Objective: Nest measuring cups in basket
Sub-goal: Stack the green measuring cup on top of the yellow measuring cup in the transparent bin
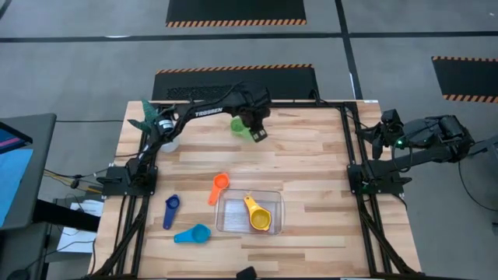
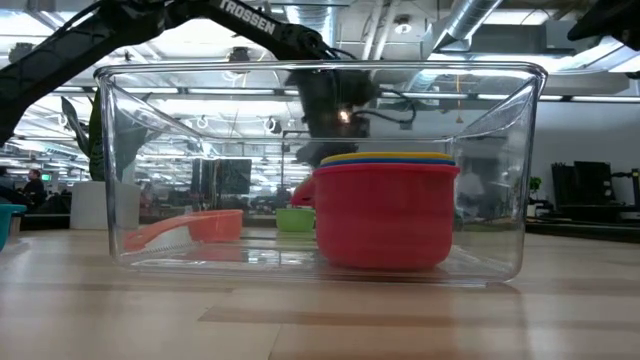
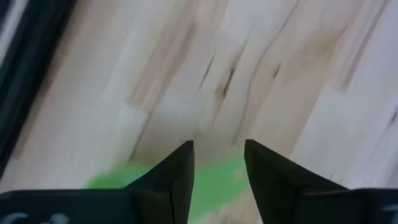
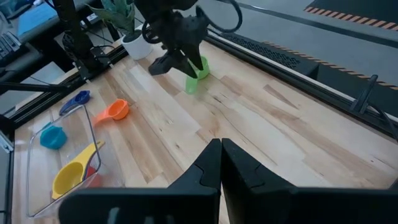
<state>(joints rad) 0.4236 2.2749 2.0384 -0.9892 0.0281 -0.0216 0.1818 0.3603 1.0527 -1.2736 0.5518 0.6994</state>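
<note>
The green cup [image 1: 237,124] is at the table's far middle, its bowl at table level in the low view [image 2: 295,218]. My left gripper [image 1: 255,131] is over its handle and part open; it also shows in the right wrist view [image 4: 180,62]. The clear basket [image 1: 233,227] stands near the front middle. It holds the red cup [image 2: 385,215], with a blue rim and the yellow cup [image 1: 259,219] nested in it. The orange [image 1: 219,187], navy [image 1: 171,210] and light blue [image 1: 194,233] cups lie on the table left of the basket. My right gripper [image 4: 221,149] is shut and empty, parked off the right edge. My left gripper does not yet pinch the green cup's flat handle [image 3: 217,183] between its two fingers [image 3: 180,171]. The fingers come from above, slanting down. The bowl [image 3: 112,180] lies to one side of the fingers. The cup is not lifted clear of the table.
A white pot with a green plant [image 1: 159,128] stands at the far left corner. Bare wood lies between the green cup and the basket and across the table's right half. Dark frame posts [image 1: 354,175] stand at the table's sides.
</note>
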